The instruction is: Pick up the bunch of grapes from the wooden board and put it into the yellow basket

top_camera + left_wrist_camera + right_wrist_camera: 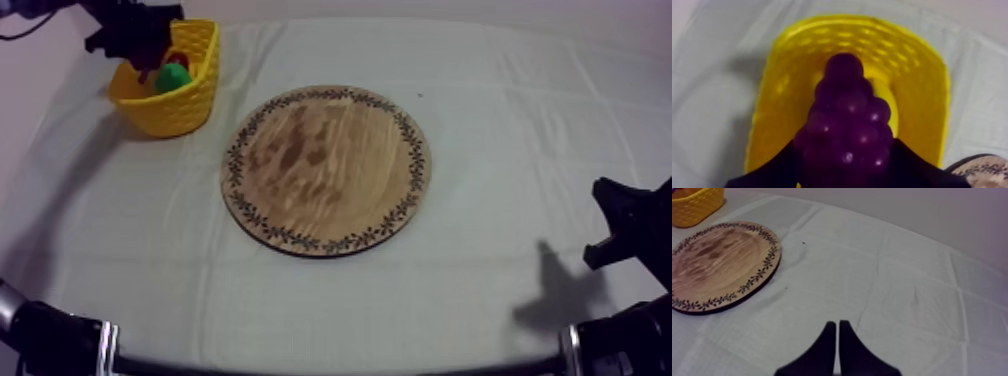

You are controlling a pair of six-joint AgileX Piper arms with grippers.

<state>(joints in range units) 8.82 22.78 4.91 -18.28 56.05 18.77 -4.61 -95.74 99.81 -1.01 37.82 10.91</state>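
My left gripper [844,167] pinches the grapes [847,120]. One black finger presses in on each side of the bunch. I hold it over the hollow of the basket [922,100], with its narrow end pointing at the far wall. I cannot tell whether the bunch touches the bottom.

From above, my left gripper [140,35] hangs at the far left rim of the basket [185,100], which stands in the far left of the cloth [480,300]. A pear [172,78] lies inside it, with a small red fruit [178,58] just beyond.

The board [325,170] lies mid-table, right of the basket and nearer.

My right gripper [838,333] rests low at the near right, fingers pressed together into a wedge over bare cloth, well apart from the board.
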